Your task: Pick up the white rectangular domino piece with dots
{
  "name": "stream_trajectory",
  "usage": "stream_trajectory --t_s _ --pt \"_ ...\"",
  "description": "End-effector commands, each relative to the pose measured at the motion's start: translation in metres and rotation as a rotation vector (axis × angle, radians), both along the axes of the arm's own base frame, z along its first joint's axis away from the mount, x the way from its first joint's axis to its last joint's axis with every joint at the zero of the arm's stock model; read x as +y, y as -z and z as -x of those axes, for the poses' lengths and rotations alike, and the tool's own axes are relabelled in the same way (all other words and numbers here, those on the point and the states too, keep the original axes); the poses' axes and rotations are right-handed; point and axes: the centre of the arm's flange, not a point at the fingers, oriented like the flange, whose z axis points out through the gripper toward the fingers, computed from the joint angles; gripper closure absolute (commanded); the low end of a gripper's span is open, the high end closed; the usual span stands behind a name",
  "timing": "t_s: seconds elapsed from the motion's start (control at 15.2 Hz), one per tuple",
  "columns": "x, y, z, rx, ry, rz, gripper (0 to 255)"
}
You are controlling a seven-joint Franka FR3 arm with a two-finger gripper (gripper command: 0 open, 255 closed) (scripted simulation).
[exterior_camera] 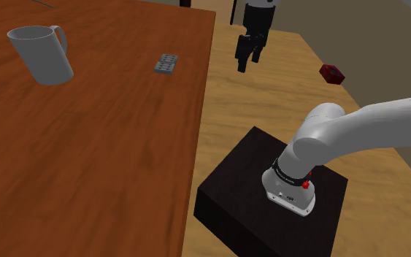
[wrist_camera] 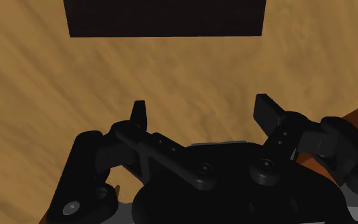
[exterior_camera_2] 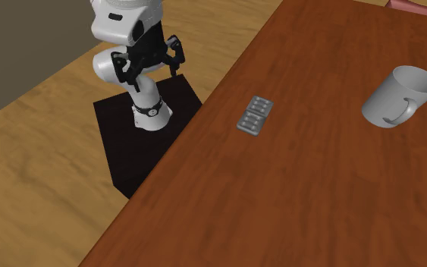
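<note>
Grey domino (exterior_camera_2: 255, 115) flat on table (exterior_camera_2: 318, 197) — long axis seemingly along table edge.

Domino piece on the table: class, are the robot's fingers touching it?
Apart. The shoulder view shows the gripper hanging past the edge of the table, with bare tabletop between it and the grey domino.

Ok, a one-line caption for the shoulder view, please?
Open gripper hangs over the floor beside the wooden table, apart from the grey domino and mug.
</note>
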Motion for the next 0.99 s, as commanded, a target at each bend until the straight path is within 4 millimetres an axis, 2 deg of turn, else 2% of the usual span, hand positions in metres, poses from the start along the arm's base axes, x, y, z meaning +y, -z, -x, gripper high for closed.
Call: stream_trajectory --t_s 0.0,0.46,0.92 --pt "0.0 0.0 0.0 0.0 0.0 0.0 0" --pt "0.078 -0.01 -0.041 -0.027 0.349 0.014 0" --pt "0.138 -0.02 -0.105 -0.055 0.697 0.029 0"
